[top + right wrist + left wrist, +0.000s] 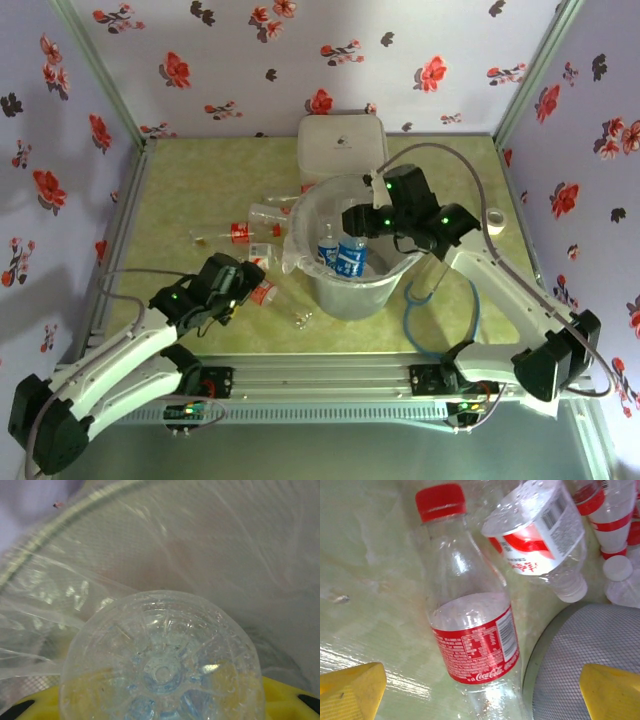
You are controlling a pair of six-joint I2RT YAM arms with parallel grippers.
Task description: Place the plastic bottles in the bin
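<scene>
Snagging the clear plastic bottle (162, 665), pinched by the right claw (350, 228), on the loose bag (75, 595) lining the grey bin (345, 295) is risked; left claw (480, 692) spread.

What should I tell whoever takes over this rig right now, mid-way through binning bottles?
Left pincer: open, hovering over a red-capped bottle lying on the table beside the bin.
Right pincer: closed on a clear bottle over the bin's liner.
Done: blue-label bottles show in the bin; one may be the held one.
Left: release that bottle, then bin the red-label bottles lying on the table left of the bin.
</scene>
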